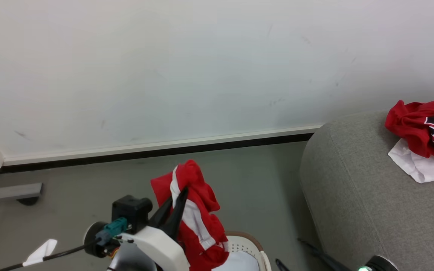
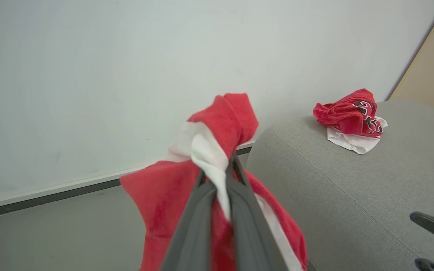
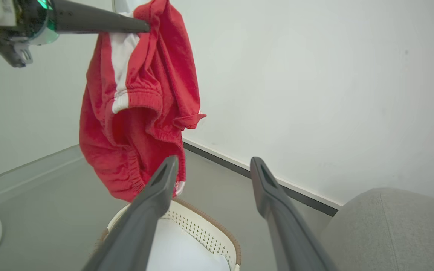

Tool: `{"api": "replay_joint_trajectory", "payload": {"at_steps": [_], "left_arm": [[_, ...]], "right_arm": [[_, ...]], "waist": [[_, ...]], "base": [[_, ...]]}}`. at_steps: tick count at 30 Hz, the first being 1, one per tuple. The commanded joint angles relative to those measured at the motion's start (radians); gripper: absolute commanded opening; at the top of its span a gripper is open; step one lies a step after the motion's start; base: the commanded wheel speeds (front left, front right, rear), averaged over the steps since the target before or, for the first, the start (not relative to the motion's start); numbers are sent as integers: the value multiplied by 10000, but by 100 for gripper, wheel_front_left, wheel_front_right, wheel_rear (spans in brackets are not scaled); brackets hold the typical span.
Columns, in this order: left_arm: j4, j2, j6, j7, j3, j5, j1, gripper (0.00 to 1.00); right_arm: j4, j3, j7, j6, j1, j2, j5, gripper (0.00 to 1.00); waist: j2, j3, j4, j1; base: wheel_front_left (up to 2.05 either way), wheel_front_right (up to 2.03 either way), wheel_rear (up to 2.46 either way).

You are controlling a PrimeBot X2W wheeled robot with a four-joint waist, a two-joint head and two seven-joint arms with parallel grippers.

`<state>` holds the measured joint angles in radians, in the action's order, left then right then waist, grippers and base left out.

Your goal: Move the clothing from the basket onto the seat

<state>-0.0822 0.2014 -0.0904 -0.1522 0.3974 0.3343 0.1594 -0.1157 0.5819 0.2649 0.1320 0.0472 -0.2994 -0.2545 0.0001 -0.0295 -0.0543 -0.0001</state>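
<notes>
Head view: left gripper (image 1: 181, 192) is clamped on red shorts (image 1: 202, 188), which hang from its tips above the basket (image 1: 245, 244); basket cut off at 6 o'clock. Right gripper (image 3: 213, 165): fingers spread, holding nothing. Jersey (image 1: 424, 124) lies on sofa (image 1: 352, 195) at 3 o'clock, lettering partly cropped.

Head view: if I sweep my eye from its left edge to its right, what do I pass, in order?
Left gripper pinching a red garment → basket → right gripper, open → sofa → red jersey lying on the sofa.
</notes>
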Motion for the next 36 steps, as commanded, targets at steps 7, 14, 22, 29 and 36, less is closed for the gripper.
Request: {"api": "replay_joint_trajectory", "payload": {"at_steps": [7,14,22,29,36], "left_arm": [[-444,-40,72,-250,283,-100,263,0],[-362,-216,176,-328,645,-174,562,0],[-353,-420,326,-372,1056,-194,745,0],[-300,-558,366,-379,1283,-137,826,0],[-112,-523,278,-295,1245,-41,744,0]], "right_arm": [[-602,2002,-9,-26,1731,-143,-629,100],[-1580,3082,-9,-26,3055,671,-1348,100],[-2865,3001,-8,-26,3871,1677,-1579,100],[-4162,2975,-9,-26,4249,2274,-2030,22],[-4149,2955,-8,-26,4495,2387,-2703,0]], "waist": [[-1,58,210,1],[-1,91,535,1],[-1,148,822,1],[-1,145,946,1],[-1,136,959,1]], "base": [[0,0,0],[0,0,0],[0,0,0],[0,0,0],[0,0,0]]}}
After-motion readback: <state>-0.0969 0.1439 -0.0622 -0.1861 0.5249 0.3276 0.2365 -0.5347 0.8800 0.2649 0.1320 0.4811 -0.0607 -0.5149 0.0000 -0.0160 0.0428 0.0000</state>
